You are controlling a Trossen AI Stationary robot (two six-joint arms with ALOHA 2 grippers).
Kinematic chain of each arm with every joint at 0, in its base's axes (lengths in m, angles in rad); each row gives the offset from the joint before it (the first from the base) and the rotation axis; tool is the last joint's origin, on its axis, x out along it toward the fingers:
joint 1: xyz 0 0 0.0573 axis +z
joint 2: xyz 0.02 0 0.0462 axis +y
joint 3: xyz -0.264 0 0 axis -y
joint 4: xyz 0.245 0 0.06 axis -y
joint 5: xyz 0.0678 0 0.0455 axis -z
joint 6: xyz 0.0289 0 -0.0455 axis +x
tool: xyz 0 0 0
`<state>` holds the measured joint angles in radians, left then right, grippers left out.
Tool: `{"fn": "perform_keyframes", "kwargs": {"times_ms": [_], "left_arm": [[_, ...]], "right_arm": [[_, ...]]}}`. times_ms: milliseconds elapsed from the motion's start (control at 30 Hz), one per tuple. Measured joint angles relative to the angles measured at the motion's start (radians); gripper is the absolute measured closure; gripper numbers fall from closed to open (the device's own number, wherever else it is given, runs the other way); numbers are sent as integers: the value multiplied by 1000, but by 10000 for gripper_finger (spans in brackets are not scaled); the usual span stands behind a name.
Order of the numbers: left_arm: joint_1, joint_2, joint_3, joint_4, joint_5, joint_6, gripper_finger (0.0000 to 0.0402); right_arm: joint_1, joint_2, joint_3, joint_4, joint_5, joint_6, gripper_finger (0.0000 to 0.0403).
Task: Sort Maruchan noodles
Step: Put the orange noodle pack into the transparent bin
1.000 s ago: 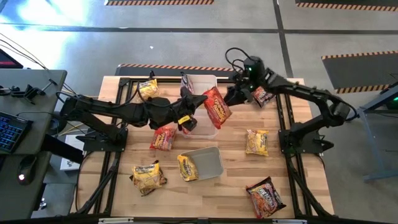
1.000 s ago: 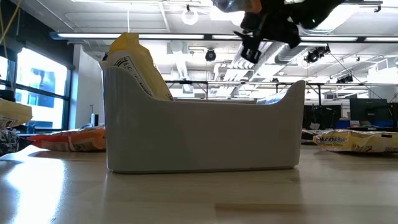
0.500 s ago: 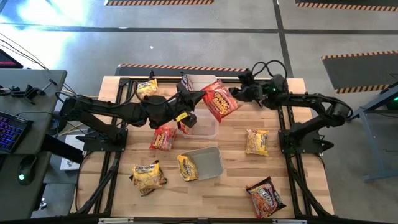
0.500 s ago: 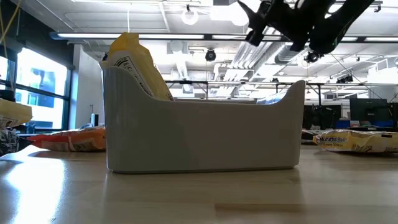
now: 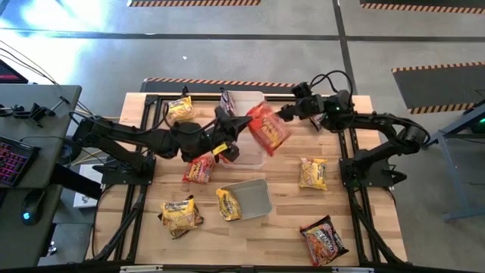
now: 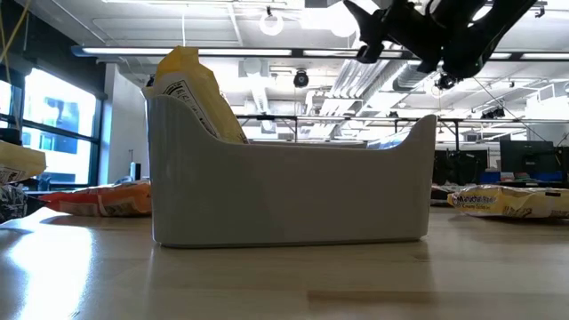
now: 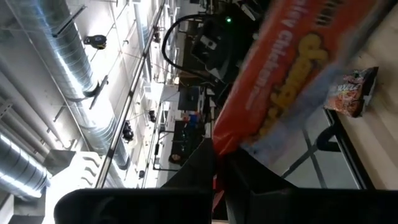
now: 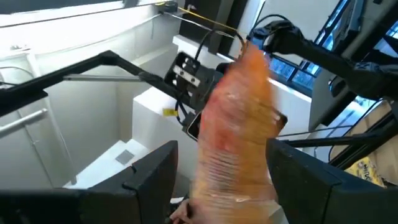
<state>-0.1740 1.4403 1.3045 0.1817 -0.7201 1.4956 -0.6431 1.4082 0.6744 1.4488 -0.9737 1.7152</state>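
A red noodle packet is held in the air over the clear tub at the table's far middle. My left gripper is shut on its left end. My right gripper is open and comes from the right. In the right wrist view its fingers stand on either side of the packet's right end. Other packets lie flat on the table: yellow, red, yellow, yellow, dark red. One yellow packet leans in the near tub. My left gripper pinches the red packet's end edge between its two fingers, coming level from the table's left. The packet sticks out past the fingers toward the right, lifted clear above the tub. My right gripper: I cannot tell whether its open fingers touch the packet.
The near tub sits at the table's middle with a yellow packet at its left end. A dark packet stands at the far tub's left rim. Black frame rails run along the table's sides.
My right gripper has turned about and tipped up beside the red packet. It now points toward the table's left and is still open. The packet has swung a little in my left gripper's hold and stays clear of the tub.
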Motion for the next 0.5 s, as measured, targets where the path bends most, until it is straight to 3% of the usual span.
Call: {"fn": "perform_keyframes", "kwargs": {"times_ms": [167,300,500], "left_arm": [[-17,0,0,34,-23,0,401],[-18,0,0,85,-23,0,401],[-18,0,0,87,-17,0,401]], "right_arm": [[-20,0,0,17,-43,39,167],[36,0,0,-19,-50,1,167],[127,1,0,-46,16,-73,167]]}}
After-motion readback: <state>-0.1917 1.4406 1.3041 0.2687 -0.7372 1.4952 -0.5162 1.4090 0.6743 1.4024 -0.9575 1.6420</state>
